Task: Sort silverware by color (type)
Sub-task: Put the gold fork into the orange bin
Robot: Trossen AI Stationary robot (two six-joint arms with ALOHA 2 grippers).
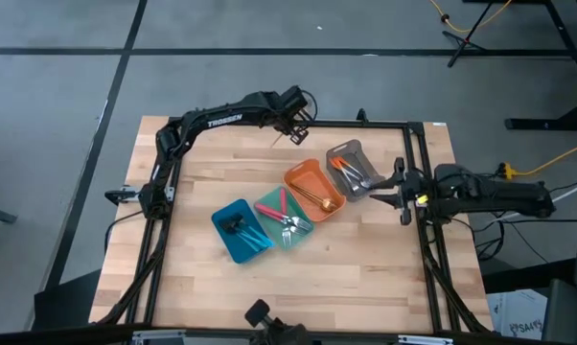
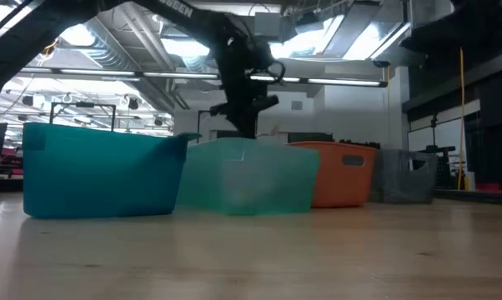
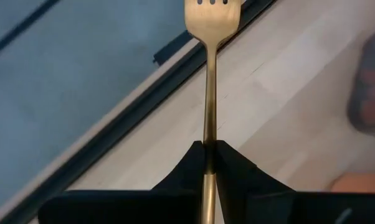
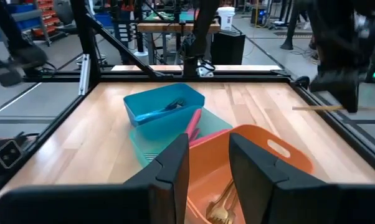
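Observation:
My left gripper (image 3: 208, 147) hangs over the table's far edge (image 1: 294, 123), shut on a gold fork (image 3: 210, 74). My right gripper (image 4: 209, 167) waits open at the table's right edge (image 1: 401, 192), holding nothing. Four trays stand in a slanting row mid-table. The blue tray (image 1: 242, 232) holds blue-handled pieces. Pink-handled ones lie in the teal tray (image 1: 272, 205), gold ones in the orange tray (image 1: 303, 177), and orange-handled and silver ones in the grey tray (image 1: 356, 156). The low view shows the row's walls, with my left arm (image 2: 243, 75) behind them. My left gripper pinches the gold fork's handle (image 3: 208, 127) between its two fingers (image 3: 187, 167). The fork lies across the fingers, its tined head (image 3: 212, 12) sticking out to one side of the tips. The fingers slant downward from above. The fork is lifted clear of the table.
A black frame rail (image 1: 365, 123) runs along the table's far edge, and others run down both sides. Bare wood lies left of the trays and along the near edge (image 1: 298, 287). The right wrist view shows my left arm (image 4: 337, 56) above the far right corner.

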